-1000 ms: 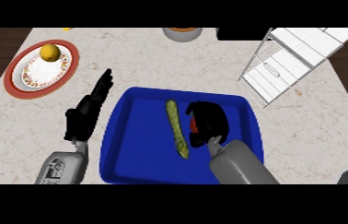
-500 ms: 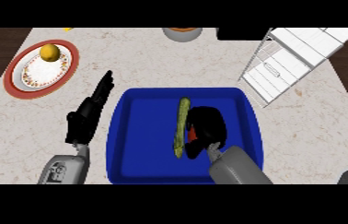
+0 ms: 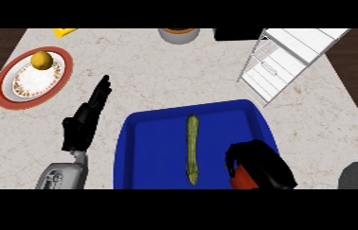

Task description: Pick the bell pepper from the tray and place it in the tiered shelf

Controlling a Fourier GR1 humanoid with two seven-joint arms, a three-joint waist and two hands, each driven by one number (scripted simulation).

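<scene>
Right fingers [image 3: 256, 157] are curled down over the bell pepper [image 3: 242, 180], and I've got it wrapped. Only a patch of red peeks out under them on the left side, low down; the rest of the pepper is hidden beneath my fingers. It sits over the near right corner of the blue tray [image 3: 150, 148], and I can't tell whether it rests on the tray floor or hangs just above it.

Just left of those fingers, not touching them, a long green vegetable [image 3: 192, 148] lies lengthwise down the middle of the tray.

The white tiered shelf [image 3: 283, 66] stands on the table [image 3: 174, 75], ahead of my right fingers and a bit to their right, well apart from them and from the pepper, beyond the tray's far right corner.

Left fingers [image 3: 98, 97] are straight and relaxed, holding nothing, pointing away from me over the table just outside the tray's left rim. Ahead of them and to their left sits a red-rimmed plate [image 3: 15, 92] with a yellow fruit [image 3: 42, 59] on its far side. A bowl [image 3: 179, 35] sits at the table's far edge, well ahead of both sets of fingers.
</scene>
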